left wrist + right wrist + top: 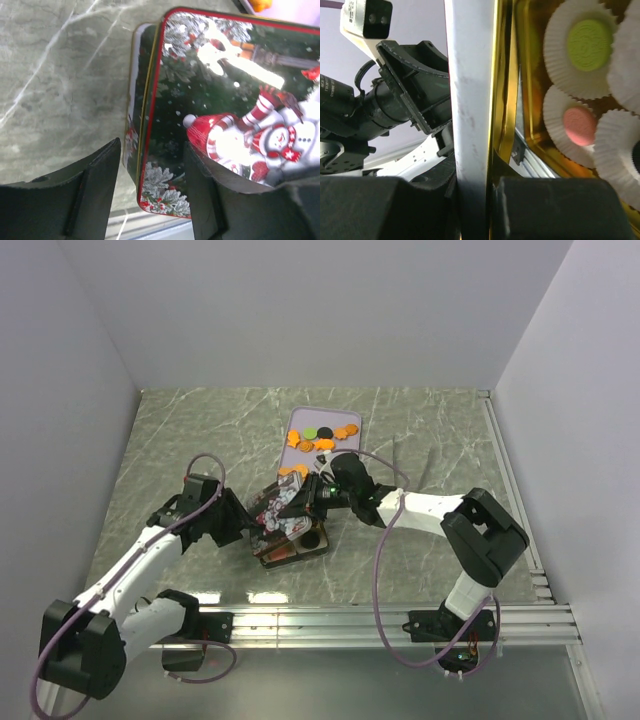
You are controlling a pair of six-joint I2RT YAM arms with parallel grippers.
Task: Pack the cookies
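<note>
From above we see most cookies [320, 438] unpacked on the far tray [322, 415]; the tin [300, 543] sits on the desk [450, 440] between both arms, open room around. Left wrist: our left jaws stand apart astride the edge of the snowman lid [225, 100], gripping nothing. Right wrist: our right jaws pinch the lid [470, 100]; green [590, 44] and pink cookies sit in paper cups [560, 70] inside.

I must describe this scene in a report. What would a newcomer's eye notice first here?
The Christmas lid with its bright snowman comes first, in the middle of the table, with the right gripper shut on its edge. Behind it lies a purple tray of orange cookies. Inside the gold tin, white paper cups hold a green cookie and a pink cookie.
</note>
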